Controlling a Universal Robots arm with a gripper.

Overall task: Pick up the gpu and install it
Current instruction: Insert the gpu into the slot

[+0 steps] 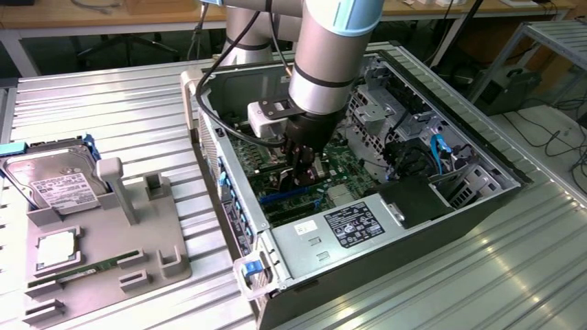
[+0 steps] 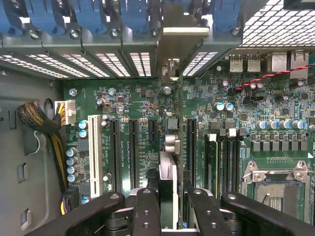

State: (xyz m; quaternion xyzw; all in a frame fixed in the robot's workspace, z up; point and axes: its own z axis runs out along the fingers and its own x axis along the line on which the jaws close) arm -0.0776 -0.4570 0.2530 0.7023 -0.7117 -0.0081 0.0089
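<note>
Black tool (image 2: 167,206), fingers clamped edge-on around the gpu (image 2: 168,172), hanging upright inside the open computer case (image 1: 458,206) above the motherboard (image 2: 123,105); best seated square over an expansion slot (image 2: 134,152), bracket facing the rear openings.

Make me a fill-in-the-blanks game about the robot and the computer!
1. The gripper reaches down inside the open computer ____.
2. The gripper is shut on the thin, edge-on ____.
3. The motherboard below it is coloured ____.
4. On the grey tray outside, the silver hard drive has a ____ label.

Missing words: case; gpu; green; white
</note>
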